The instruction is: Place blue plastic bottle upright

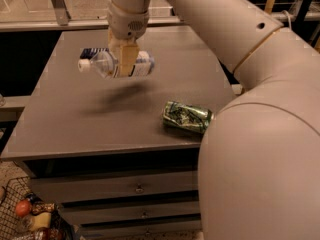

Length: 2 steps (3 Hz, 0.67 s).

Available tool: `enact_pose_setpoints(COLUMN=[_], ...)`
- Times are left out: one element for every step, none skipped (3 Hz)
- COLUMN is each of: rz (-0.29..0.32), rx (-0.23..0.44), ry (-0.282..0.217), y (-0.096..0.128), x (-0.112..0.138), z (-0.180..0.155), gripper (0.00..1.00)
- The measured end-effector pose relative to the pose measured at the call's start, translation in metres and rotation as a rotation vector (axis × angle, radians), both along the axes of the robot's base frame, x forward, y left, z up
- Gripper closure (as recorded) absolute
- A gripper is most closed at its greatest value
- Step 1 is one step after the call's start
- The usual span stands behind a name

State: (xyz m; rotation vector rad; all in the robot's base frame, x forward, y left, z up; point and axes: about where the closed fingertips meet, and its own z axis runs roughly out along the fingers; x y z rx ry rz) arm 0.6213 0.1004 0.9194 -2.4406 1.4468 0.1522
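Note:
The blue plastic bottle (pixel 102 64) is clear with a white cap pointing left and a pale blue-and-white label. It hangs on its side in the air above the grey table (pixel 75 124), casting a shadow below. My gripper (pixel 124 61) is shut across the bottle's middle, reaching down from the big beige arm (pixel 215 19) at the top. One tan finger (pixel 126 58) covers the front of the label.
A green-patterned metal can (pixel 187 117) lies on its side near the table's front right. A small dark blue packet (pixel 90 50) peeks out behind the bottle at the back left. Drawers (pixel 140 188) sit under the tabletop. A wire basket with items (pixel 30 219) stands at bottom left.

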Motion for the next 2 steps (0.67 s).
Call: enact_pose_setpoints(rz=[0.015, -0.062], rx=[0.114, 0.146], ry=[-0.014, 0.002], y=[0.018, 0.017], x=[0.0, 0.003], z=[0.031, 0.019], gripper=[1.0, 1.0])
